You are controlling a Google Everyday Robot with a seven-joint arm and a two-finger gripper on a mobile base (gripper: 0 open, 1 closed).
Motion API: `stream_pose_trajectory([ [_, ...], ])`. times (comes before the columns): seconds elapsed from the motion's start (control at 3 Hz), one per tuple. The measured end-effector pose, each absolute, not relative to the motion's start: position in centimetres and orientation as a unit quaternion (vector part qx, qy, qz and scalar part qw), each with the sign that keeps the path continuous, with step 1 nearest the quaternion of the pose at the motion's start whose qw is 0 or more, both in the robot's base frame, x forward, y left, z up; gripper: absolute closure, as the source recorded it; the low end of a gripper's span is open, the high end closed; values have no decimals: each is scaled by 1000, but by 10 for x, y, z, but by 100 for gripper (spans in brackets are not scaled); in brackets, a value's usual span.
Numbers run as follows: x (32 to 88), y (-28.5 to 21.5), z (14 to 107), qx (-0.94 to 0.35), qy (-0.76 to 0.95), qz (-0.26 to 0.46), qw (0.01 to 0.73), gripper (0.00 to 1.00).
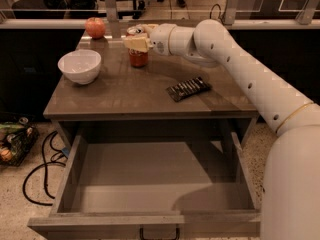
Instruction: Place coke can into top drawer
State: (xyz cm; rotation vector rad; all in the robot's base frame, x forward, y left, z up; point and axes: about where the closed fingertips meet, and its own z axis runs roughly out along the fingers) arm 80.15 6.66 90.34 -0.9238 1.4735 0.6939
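Note:
The coke can (138,58), red with a silver top, stands upright on the table's back middle. My gripper (138,38) is at the can's upper part, reaching in from the right at the end of the white arm (225,54), and covers much of the can's top. The can rests on the tabletop. The top drawer (150,184) is pulled wide open below the table's front edge. Its flat grey-brown inside holds nothing, and its dark handle (159,234) shows at the bottom.
A red apple (95,27) sits at the table's back left. A white bowl (79,66) stands left of the can. A dark flat bar-shaped object (188,88) lies right of centre. Cables (42,169) and a basket (15,141) lie on the floor at the left.

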Motion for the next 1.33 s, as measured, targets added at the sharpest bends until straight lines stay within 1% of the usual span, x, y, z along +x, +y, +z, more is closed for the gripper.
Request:
stream_pose_trajectory([
  [0.33,801,70,903,-398,633,300,592,94],
  [0.67,801,72,903,-399,633,301,591,100],
  [1.0,797,68,906,-397,632,300,594,100],
  [1.33,786,55,921,-389,630,296,603,100],
])
